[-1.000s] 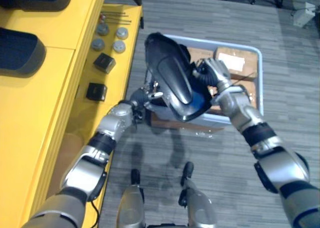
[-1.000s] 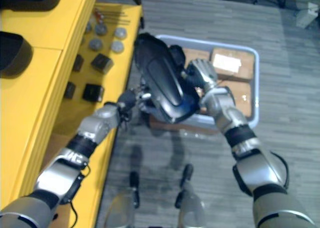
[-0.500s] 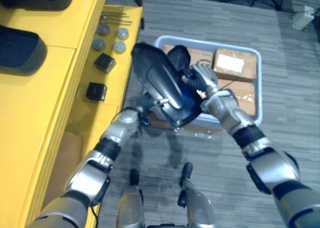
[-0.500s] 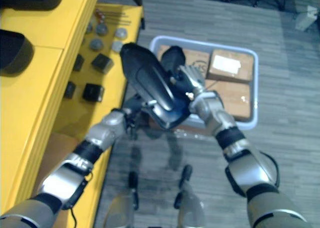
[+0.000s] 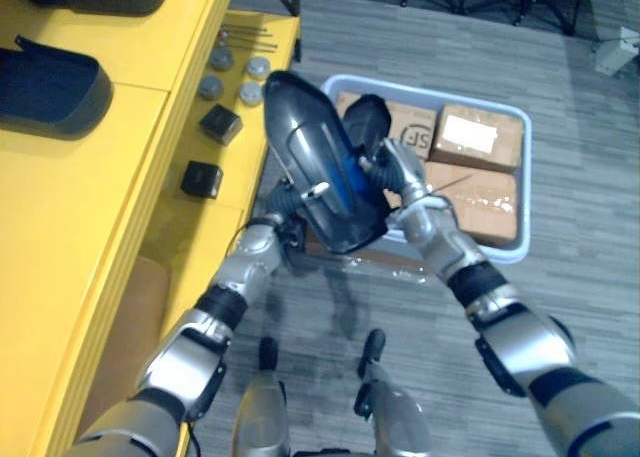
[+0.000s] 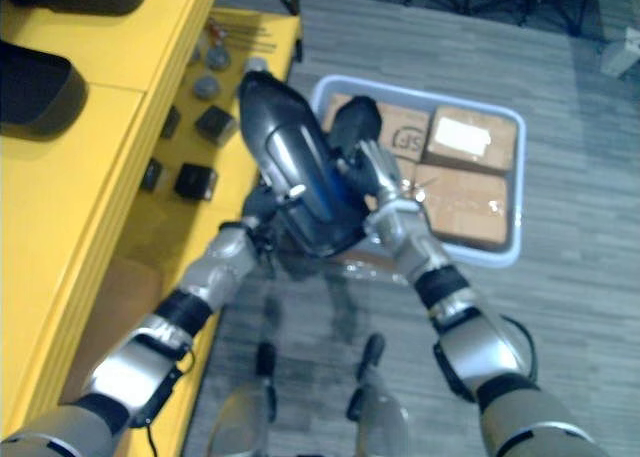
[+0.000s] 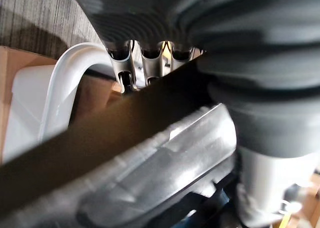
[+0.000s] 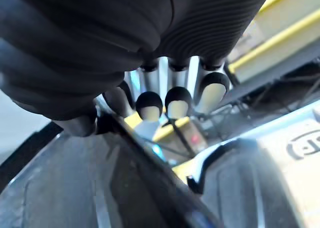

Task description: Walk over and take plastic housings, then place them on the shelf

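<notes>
Grey striped floor carries a pale bin (image 5: 527, 177) of cardboard boxes (image 5: 480, 137), with the yellow shelf (image 5: 100, 197) beside the bin. Picking up is done: the dark plastic housing (image 5: 315, 162) hangs above the bin's shelf-side corner. The right robot hand (image 5: 395, 172) is curled round its rim. The left robot hand (image 5: 288, 207) is under it, and I cannot tell its grip. Placing on the shelf remains, where what look like other housings (image 5: 55, 82) lie

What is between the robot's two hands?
The dark plastic housing sits between the left hand and the right hand, up above the floor. Both eye views show it.
</notes>
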